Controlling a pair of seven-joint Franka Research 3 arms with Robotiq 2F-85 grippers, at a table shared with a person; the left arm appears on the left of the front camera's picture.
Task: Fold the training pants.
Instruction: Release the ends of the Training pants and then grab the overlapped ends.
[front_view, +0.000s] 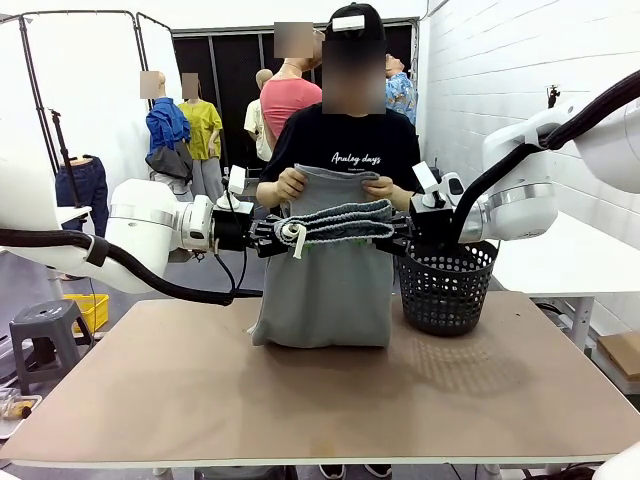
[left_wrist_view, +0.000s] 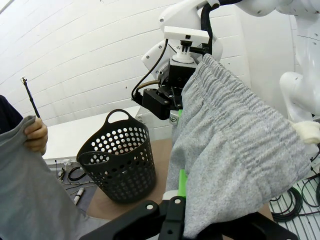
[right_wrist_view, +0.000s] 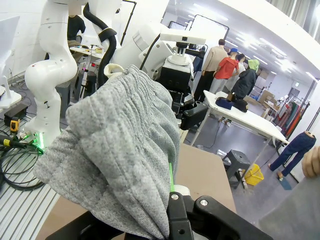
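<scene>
The light grey training pants (front_view: 322, 290) hang doubled over the table, the fold resting on the tabletop. My left gripper (front_view: 266, 237) and right gripper (front_view: 402, 230) are each shut on one end of the gathered waistband (front_view: 340, 222), which is stretched level between them. A white drawstring (front_view: 293, 236) dangles near the left gripper. The person's hands (front_view: 290, 184) hold the leg ends up at chest height behind the waistband. In the left wrist view my left gripper (left_wrist_view: 179, 192) pinches the grey cloth (left_wrist_view: 235, 145). In the right wrist view my right gripper (right_wrist_view: 172, 197) pinches the bunched waistband (right_wrist_view: 120, 150).
A black mesh basket (front_view: 446, 287) stands on the table just right of the pants, under the right gripper, seen again as the basket (left_wrist_view: 118, 160) from the left wrist. The brown tabletop (front_view: 300, 400) stretches toward me. A grey stool (front_view: 42, 340) sits off the left edge.
</scene>
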